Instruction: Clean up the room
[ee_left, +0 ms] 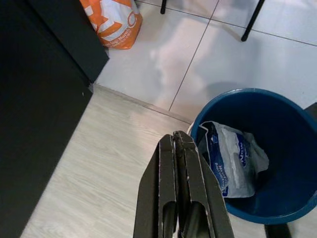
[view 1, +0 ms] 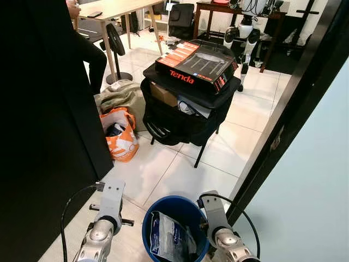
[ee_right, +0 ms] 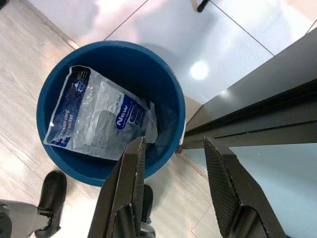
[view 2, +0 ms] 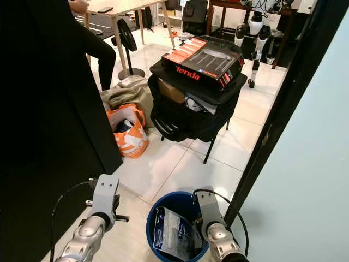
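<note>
The bucket (view 1: 175, 206), round and blue, is standing on the floor directly below the robot, between its two arms, where pale wood flooring is meeting white tile (view 1: 180, 174). A crumpled plastic packet (view 1: 166, 236) with blue printing is lying inside it. Ahead, a black chair (view 1: 185, 112) is blocking the way, carrying a black and red box (view 1: 197, 64) marked Tenda on top, with a cardboard box and papers tucked underneath. Beside it to the left an orange bag (view 1: 122, 136) is sitting on the tile next to a heap of beige cloth (view 1: 121, 97). A dark cabinet (view 1: 43, 120) is walling off the left side and a dark door frame (view 1: 289, 109) the right. Farther back a wooden table (view 1: 114, 11) is standing with a person beside it, and another robot (view 1: 242, 35) is standing near a dark desk.

In the left wrist view, the left end effector (ee_left: 179, 148) is hovering over the wood floor just beside the bucket (ee_left: 277, 148), its fingers pressed together and gripping nothing.

In the right wrist view, the right end effector (ee_right: 176, 158) is hanging over the bucket's rim (ee_right: 171, 89), fingers spread apart and empty, above the packet (ee_right: 99, 121).
</note>
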Robot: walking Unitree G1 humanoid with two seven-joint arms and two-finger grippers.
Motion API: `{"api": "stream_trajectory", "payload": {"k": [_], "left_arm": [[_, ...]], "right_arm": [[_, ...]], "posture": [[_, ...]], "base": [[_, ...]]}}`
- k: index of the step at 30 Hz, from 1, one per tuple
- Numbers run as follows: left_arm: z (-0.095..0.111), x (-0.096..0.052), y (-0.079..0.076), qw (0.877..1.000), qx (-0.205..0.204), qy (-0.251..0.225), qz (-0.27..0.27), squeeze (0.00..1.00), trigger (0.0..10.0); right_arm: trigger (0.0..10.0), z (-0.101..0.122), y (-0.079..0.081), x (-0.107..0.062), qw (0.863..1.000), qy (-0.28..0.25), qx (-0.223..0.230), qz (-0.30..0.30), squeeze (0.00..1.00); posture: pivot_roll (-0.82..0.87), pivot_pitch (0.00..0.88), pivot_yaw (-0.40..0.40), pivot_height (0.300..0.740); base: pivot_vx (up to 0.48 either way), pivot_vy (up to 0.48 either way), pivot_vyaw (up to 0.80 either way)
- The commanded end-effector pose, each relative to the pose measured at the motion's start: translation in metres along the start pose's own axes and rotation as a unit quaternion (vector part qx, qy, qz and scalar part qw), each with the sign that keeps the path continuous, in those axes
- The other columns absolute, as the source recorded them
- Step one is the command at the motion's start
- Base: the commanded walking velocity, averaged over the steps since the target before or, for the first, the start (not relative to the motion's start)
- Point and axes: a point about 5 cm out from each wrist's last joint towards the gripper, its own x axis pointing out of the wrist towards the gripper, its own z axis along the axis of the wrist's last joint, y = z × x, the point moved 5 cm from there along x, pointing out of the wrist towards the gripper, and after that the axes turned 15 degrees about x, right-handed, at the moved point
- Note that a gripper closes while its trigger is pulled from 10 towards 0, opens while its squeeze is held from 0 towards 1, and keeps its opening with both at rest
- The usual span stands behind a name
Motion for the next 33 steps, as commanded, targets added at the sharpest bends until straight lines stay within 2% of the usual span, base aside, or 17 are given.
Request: {"api": "stream_trajectory", "payload": {"k": [1, 8, 33], "left_arm": [[-0.0073, -0.0011, 0.0005, 1.0, -0.017, 0.014, 0.004, 0.0, 10.0], [-0.0095, -0.0019, 0.001, 1.0, -0.019, 0.017, 0.005, 0.0, 10.0], [-0.0121, -0.0027, 0.0004, 1.0, -0.015, 0.019, 0.001, 0.0, 10.0]], "right_arm": [[10.0, -0.0063, -0.0015, -0.0007, 1.0, 0.012, 0.003, -0.003, 0.0], [10.0, -0.0087, -0.0016, -0.001, 1.0, 0.018, -0.003, -0.001, 0.0], [10.0, -0.0124, 0.0011, -0.001, 0.999, 0.034, 0.004, 0.008, 0.0]], "posture": [[0.06, 0.087, -0.006, 0.74], [0.06, 0.082, -0.007, 0.74], [0.06, 0.064, -0.011, 0.74]], "base": [[0.0, 0.0, 0.0], [0.0, 0.0, 0.0], [0.0, 0.0, -0.8]]}}
